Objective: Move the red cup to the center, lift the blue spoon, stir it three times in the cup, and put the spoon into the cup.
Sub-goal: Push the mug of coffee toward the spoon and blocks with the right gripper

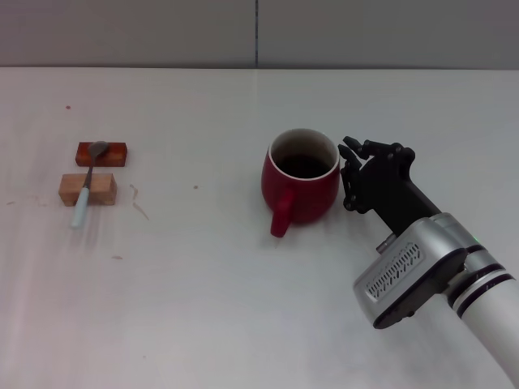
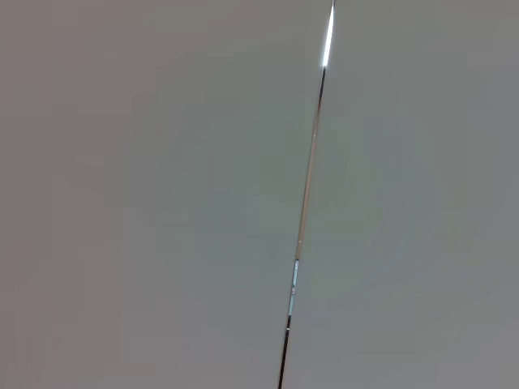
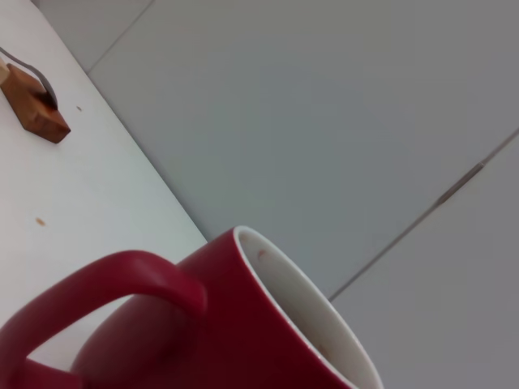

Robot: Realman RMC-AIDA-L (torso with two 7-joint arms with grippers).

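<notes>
Red cup (image 1: 301,176) stands upright near the middle of the white counter (image 1: 203,308), handle pointing to about 7 o'clock, dark inside. Right end effector (image 1: 350,174) sits at the cup's 3 o'clock, touching or just beside the wall; it is not clenched on the rim, since the fingertips are visible outside the mug, but whether it is closed cannot be told. Blue spoon (image 1: 87,183) lies well apart at the cup's 9 o'clock, bridged across a reddish-brown block (image 1: 103,153) and a tan block (image 1: 87,189), bowl on the far one. Left arm is not in view; its wrist camera shows only a blank wall.

Risks, as judgement: the right end effector pulling away while touching could drag or tip the cup off centre. The spoon is slim and perched, so a poor pinch could roll it off the blocks.
</notes>
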